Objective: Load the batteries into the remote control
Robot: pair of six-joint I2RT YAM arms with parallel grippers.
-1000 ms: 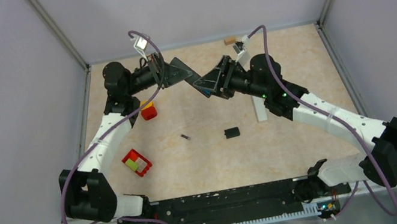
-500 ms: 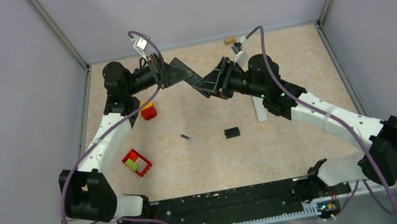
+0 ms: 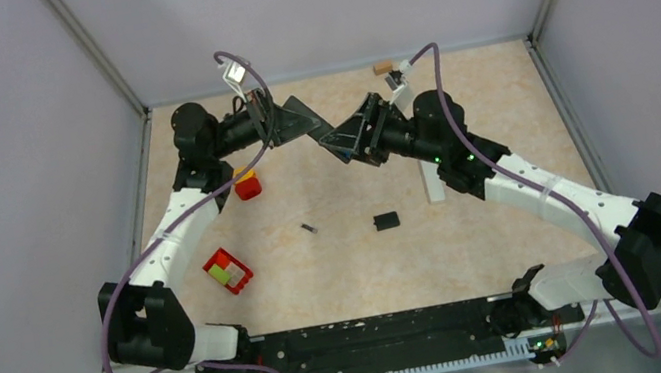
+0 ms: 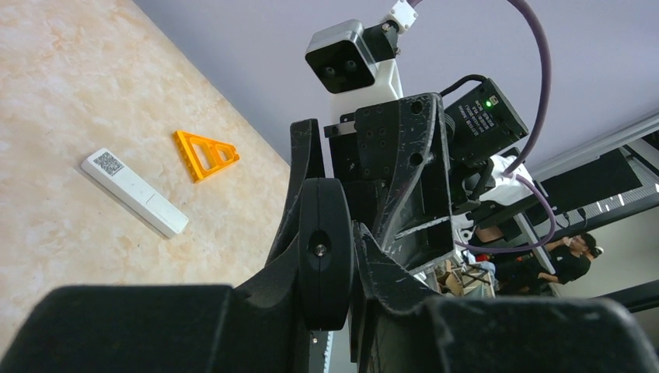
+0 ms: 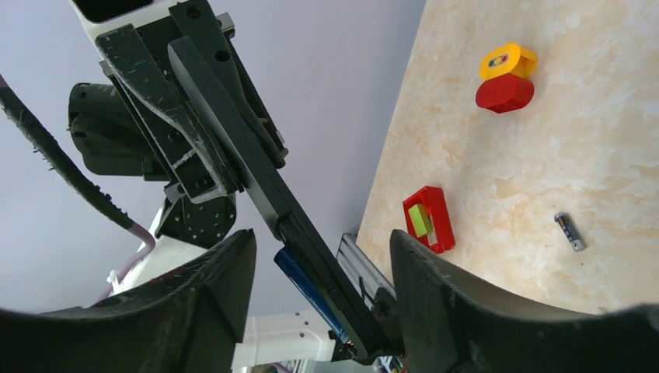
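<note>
Both arms meet in the air above the far middle of the table (image 3: 341, 276). The left gripper (image 3: 317, 128) is clamped on the black remote (image 5: 256, 186), with a blue battery (image 5: 301, 286) along its underside. The right gripper (image 5: 319, 264) has its jaws apart on either side of the remote's tip. A dark battery (image 3: 308, 227) lies on the table.

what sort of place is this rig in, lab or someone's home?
Probably a lab test cell: plain grey panel walls, two robot arms bolted to a black rail, and a person among equipment behind.
</note>
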